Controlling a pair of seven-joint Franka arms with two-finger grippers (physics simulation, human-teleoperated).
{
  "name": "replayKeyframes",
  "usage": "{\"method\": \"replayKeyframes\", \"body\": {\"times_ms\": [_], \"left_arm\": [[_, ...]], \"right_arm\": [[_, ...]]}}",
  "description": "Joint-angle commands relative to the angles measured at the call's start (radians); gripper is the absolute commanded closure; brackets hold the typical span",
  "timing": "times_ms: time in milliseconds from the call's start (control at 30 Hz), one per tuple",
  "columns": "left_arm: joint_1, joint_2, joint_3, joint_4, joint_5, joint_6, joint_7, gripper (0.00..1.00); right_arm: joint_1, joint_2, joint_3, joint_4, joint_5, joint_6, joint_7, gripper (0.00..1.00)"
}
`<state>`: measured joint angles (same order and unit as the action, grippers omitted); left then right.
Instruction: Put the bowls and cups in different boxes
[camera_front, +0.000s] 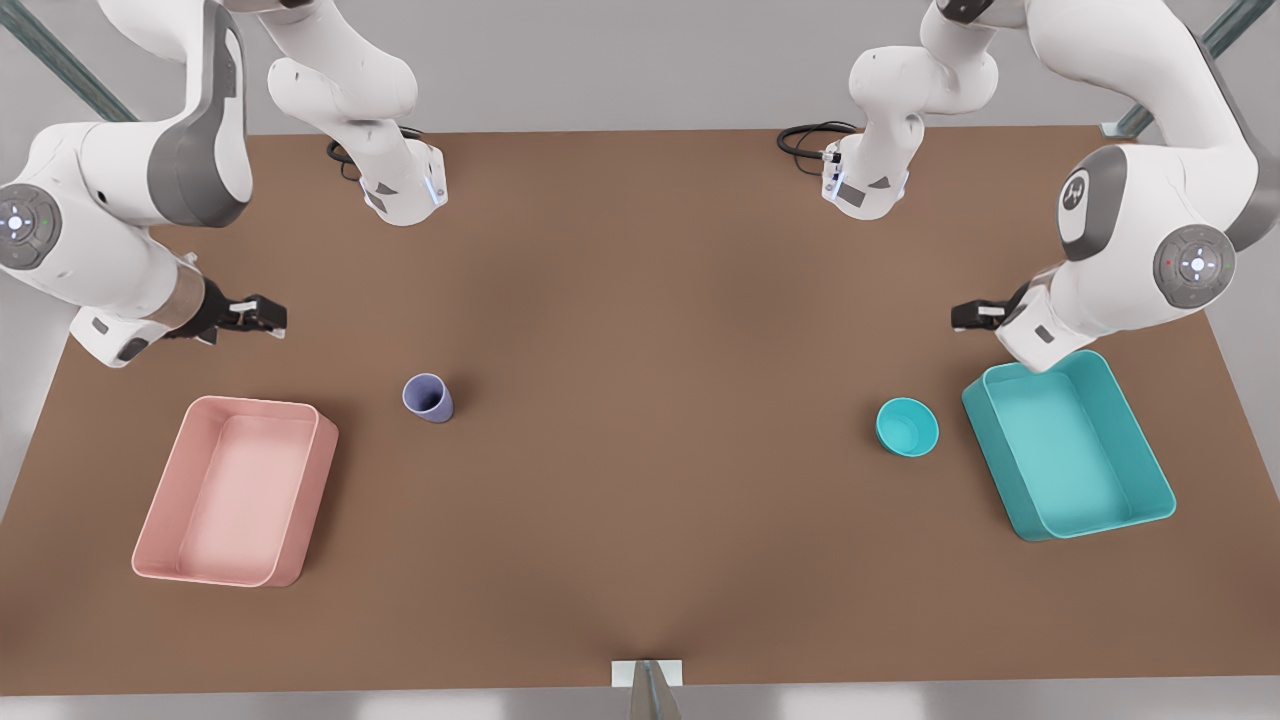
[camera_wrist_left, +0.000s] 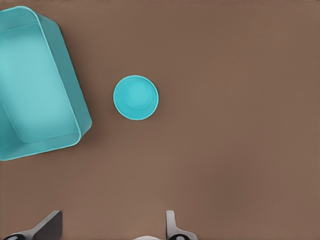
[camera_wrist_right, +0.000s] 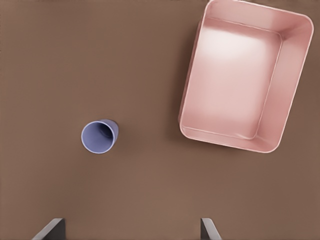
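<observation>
Risk, cup: tall and narrow, tapering to its base, so likely to tip if a finger clips the rim on the way down; a roll across the brown counter (camera_front: 640, 300) is the probable result.
Risk, bowl: shallow and glossy, so a pinch on the sloping wall may slip; a grip across the rim looks safer.
Risk, sorting: both into one tray would fail the task; bowl beside the teal tray and cup nearer the pink one, so the near pairing looks natural.
Small lavender-purple handleless cup (camera_front: 428, 397): upright on the counter, dark inside, apart from the pale pink rectangular plastic tray (camera_front: 236, 491) towards the front view's left; nothing touching it.
Small round teal glossy bowl (camera_front: 907, 426): upright, empty, just beside the teal rectangular plastic tray (camera_front: 1068, 444), not touching.
Trays: both empty; well apart at opposite ends of the counter.
Left gripper (camera_wrist_left: 109, 227): jaws released and empty; hovering above bare counter near the bowl, at the front view's right (camera_front: 975, 316).
Right gripper (camera_wrist_right: 131, 229): jaws released wide, empty; above the counter near the cup, at the front view's left (camera_front: 262, 316).
Progress: neither piece grasped yet.
</observation>
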<state>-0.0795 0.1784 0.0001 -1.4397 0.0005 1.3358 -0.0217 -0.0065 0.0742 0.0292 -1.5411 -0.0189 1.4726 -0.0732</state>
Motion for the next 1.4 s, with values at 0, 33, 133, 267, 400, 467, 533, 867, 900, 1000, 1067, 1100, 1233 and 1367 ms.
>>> {"method": "replayKeyframes", "body": {"times_ms": [0,33,133,267,400,467,533,867,900,1000,1067,1100,1233,1367], "left_arm": [[0.001,0.0,0.0,0.001,0.001,0.026,-0.001,0.0],[0.0,0.009,0.0,-0.001,0.003,0.029,-0.003,0.0],[-0.151,0.199,-0.006,-0.011,0.142,0.201,-0.055,0.0],[-0.177,0.368,-0.003,-0.129,0.225,0.606,-0.058,0.0],[-0.164,0.411,0.017,-0.249,0.227,0.732,-0.06,0.0],[-0.158,0.424,0.017,-0.272,0.227,0.734,-0.06,0.0],[-0.157,0.428,0.017,-0.298,0.225,0.732,-0.061,0.0],[-0.141,0.461,0.018,-0.337,0.225,0.73,-0.109,0.64],[-0.143,0.464,0.018,-0.335,0.225,0.73,-0.107,0.66],[-0.141,0.463,0.02,-0.332,0.227,0.729,-0.106,0.71],[-0.141,0.458,0.023,-0.324,0.227,0.721,-0.106,0.79],[-0.143,0.454,0.028,-0.324,0.227,0.718,-0.104,0.79],[-0.143,0.346,0.046,-0.275,0.302,0.566,-0.106,0.79],[-0.046,0.273,0.072,-0.045,0.3,0.267,-0.099,0.79]], "right_arm": [[-0.01,0.001,0.0,-0.001,0.002,0.041,-0.017,0.0],[-0.01,0.007,0.0,0.001,0.002,0.043,-0.017,0.0],[0.052,0.091,0.011,0.007,0.008,0.133,-0.022,0.0],[0.146,0.269,0.012,0.003,0.014,0.27,0.052,0.0],[0.151,0.311,0.015,-0.103,0.028,0.445,0.085,0.0],[0.125,0.302,0.014,-0.157,0.03,0.48,0.085,0.0],[0.118,0.262,0.014,-0.258,0.03,0.538,0.085,0.0],[0.126,0.141,0.014,-0.577,0.03,0.785,0.085,0.0],[0.125,0.145,0.014,-0.587,0.03,0.787,0.085,0.0],[0.122,0.171,0.014,-0.59,0.03,0.798,0.085,0.0],[0.122,0.194,0.014,-0.59,0.03,0.799,0.085,0.0],[0.122,0.203,0.014,-0.59,0.03,0.799,0.085,0.0],[0.12,0.234,0.012,-0.591,0.03,0.801,0.085,0.0],[0.122,0.269,0.014,-0.596,0.03,0.812,0.082,0.03]]}}
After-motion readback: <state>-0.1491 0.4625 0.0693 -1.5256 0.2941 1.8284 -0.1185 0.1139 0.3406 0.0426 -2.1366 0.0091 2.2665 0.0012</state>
